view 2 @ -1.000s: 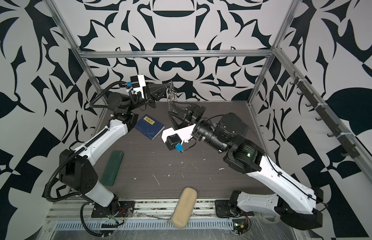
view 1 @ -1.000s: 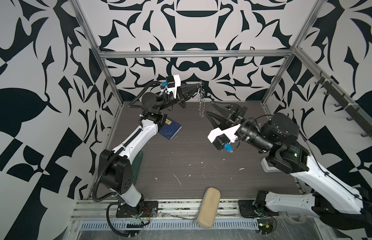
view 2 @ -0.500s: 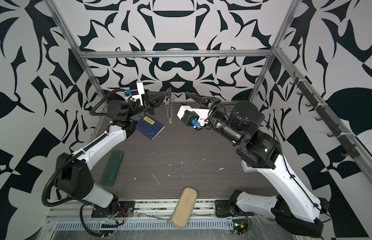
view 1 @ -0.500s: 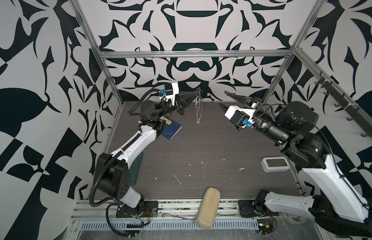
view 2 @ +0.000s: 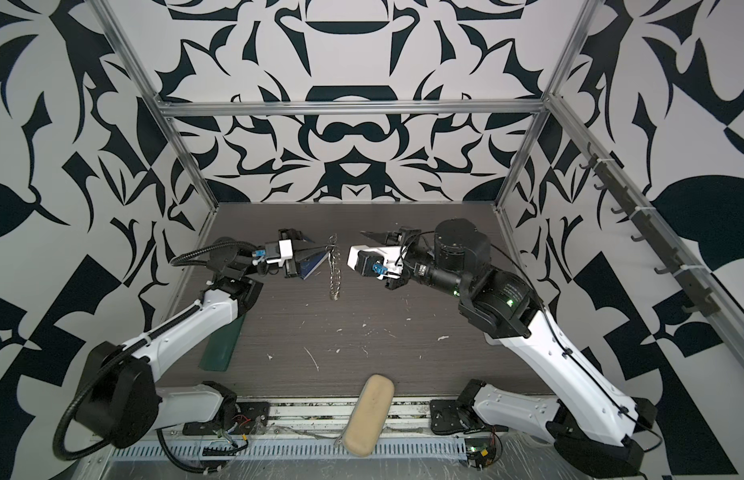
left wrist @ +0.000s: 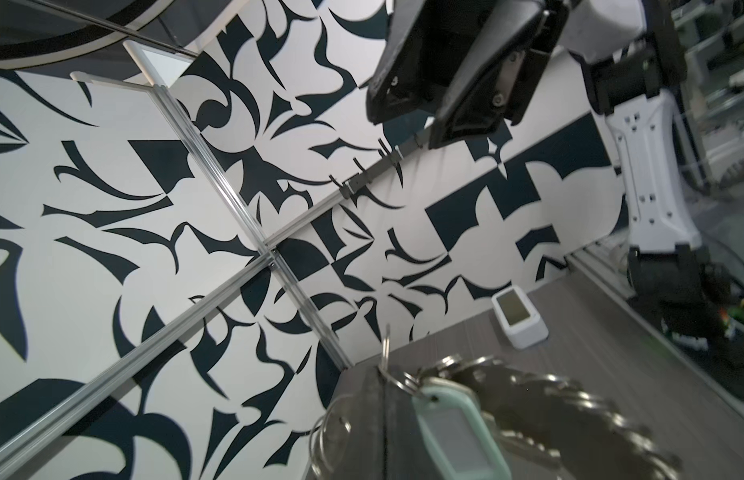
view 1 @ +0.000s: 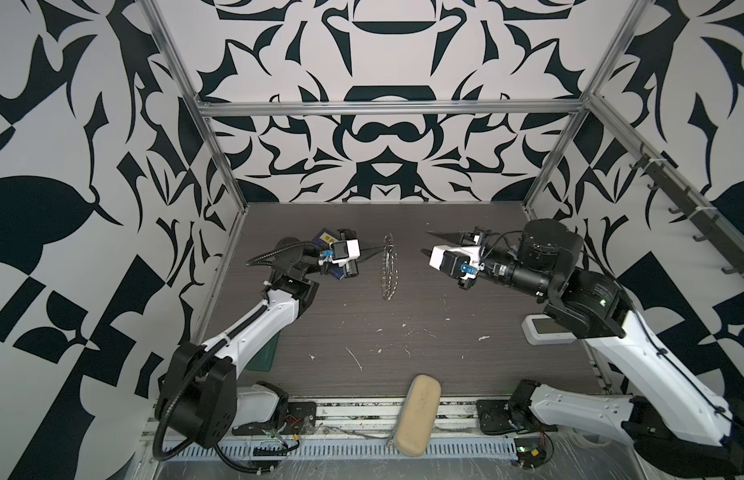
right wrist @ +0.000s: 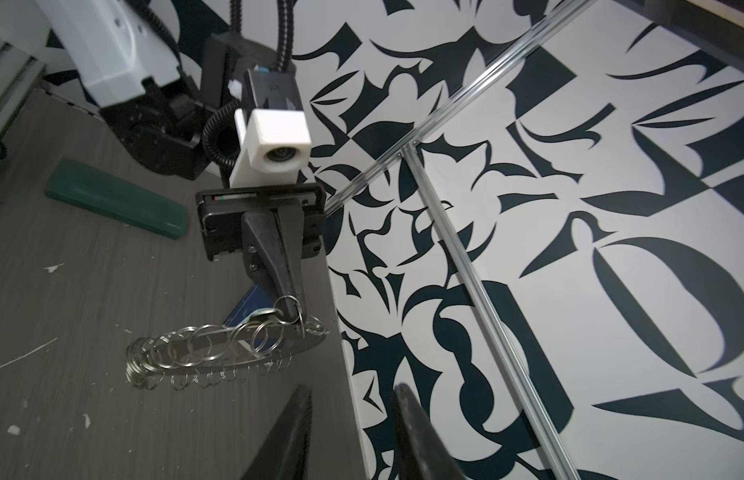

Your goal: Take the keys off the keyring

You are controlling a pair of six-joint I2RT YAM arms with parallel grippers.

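Note:
The keyring [view 1: 389, 270] [view 2: 334, 270] is a flat grey metal ring with many small wire rings on its rim. It hangs edge-on above the back of the table in both top views. My left gripper [view 1: 380, 248] [view 2: 325, 248] is shut on its upper rim. In the left wrist view the mint-green tag of the keys [left wrist: 453, 428] hangs from a split ring beside the left gripper [left wrist: 381, 372]. The right wrist view shows the left gripper [right wrist: 291, 307] pinching the keyring [right wrist: 220, 349]. My right gripper [view 1: 430, 245] [right wrist: 351, 395] is open and empty, just right of the ring and apart from it.
A blue booklet [view 1: 326, 239] lies under the left wrist. A green case [view 2: 220, 336] lies along the left edge, a beige case [view 1: 418, 409] over the front rail and a white device [view 1: 544, 330] at the right edge. White specks dot the tabletop [view 1: 403, 332]. A hook rail [view 1: 694, 208] lines the right wall.
My left gripper has lowered the keyring towards the table. My right arm swung up and back from the table's middle, then came level with the ring; its jaws narrowed.

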